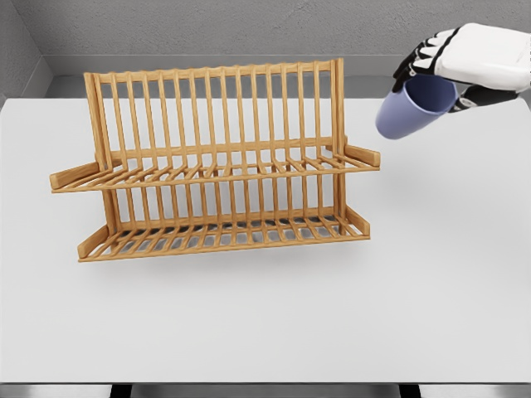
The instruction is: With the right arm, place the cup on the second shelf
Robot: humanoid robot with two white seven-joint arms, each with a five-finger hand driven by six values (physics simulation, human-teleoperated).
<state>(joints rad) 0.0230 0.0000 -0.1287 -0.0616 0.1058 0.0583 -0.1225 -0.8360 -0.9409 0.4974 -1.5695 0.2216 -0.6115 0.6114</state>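
Cup (412, 106) first: it is a lavender-blue one, up in the upper right of the frame, held in the air above the far right part of the white table (265, 323) and touching nothing but my fingers. From my head camera I see it tilted, its open mouth turned up toward my palm and partly covered by it, its closed bottom pointing down and to the left. My right hand (465, 62) comes in from the right edge at the top, white on the back with black joints, and its fingers (425, 51) are curled around the cup's rim, so the grasp is closed on the cup and on nothing else. The wooden dish rack (216, 166) stands in the middle left of the frame, upright on the table, with a slatted back and two slatted shelves. The upper shelf (216, 174) runs across the middle of the rack and the lower shelf (224, 236) sits beneath it, close to the tabletop; both show only their bare slats. The cup hangs to the right of the rack's top right corner, higher than the upper shelf and clearly apart from the wood. A grey wall (249, 25) closes the top of the frame behind the table.
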